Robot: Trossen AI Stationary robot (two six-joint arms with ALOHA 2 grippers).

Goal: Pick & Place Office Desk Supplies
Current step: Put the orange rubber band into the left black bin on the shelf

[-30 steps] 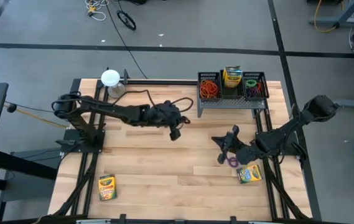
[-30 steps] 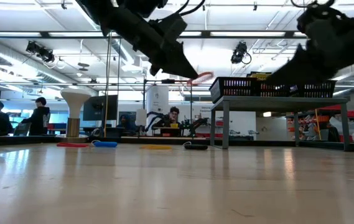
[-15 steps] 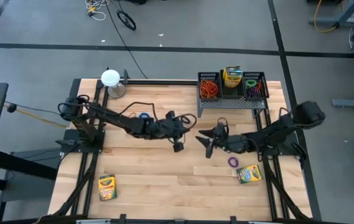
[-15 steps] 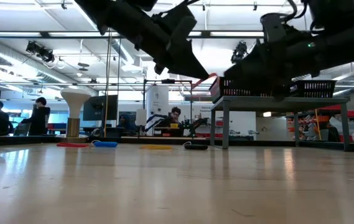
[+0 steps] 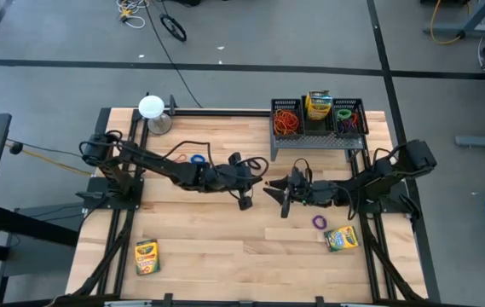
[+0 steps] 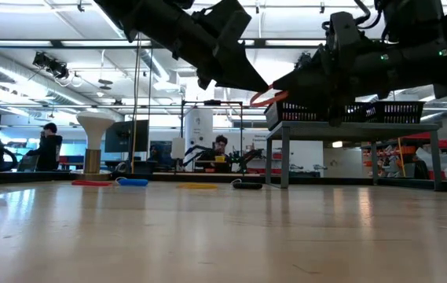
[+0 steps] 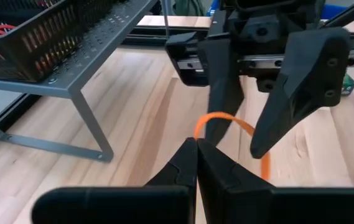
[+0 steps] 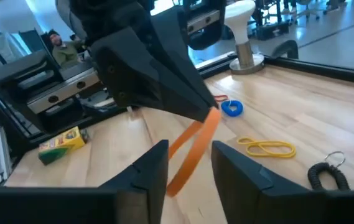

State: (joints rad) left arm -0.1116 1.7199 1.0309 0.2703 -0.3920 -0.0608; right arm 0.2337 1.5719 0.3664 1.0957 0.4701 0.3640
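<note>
My left gripper [image 5: 256, 182] [image 7: 196, 148] hangs above the middle of the table, shut on an orange rubber band [image 7: 229, 118] [image 8: 192, 151] [image 6: 264, 97]. My right gripper [image 5: 274, 198] [image 8: 189, 163] faces it, open, one finger on each side of the band's free loop. Whether those fingers touch the band, I cannot tell. On the table lie a purple band [image 5: 319, 222], a blue band [image 5: 198, 159] and two crayon boxes [image 5: 147, 256] [image 5: 341, 238]. My left gripper pinches the orange band between its two fingertips at one end of the loop [image 8: 212, 117]. The band is lifted clear of the table. Its free loop [image 7: 251, 127] sticks out past the fingertips toward my right gripper.
A black mesh rack [image 5: 317, 128] stands on legs at the far right edge, holding orange bands [image 5: 286, 119], a crayon box [image 5: 317, 104] and mixed bands [image 5: 347, 115]. A white round-topped object [image 5: 151, 108] stands far left. A yellow band [image 8: 267, 147] and black coil [image 8: 326, 168] lie behind.
My right gripper has moved from above the purple band toward the table's left, up to my left gripper, and now straddles the orange band. My left gripper has shifted a little toward the near and right edges, keeping hold of the band.
</note>
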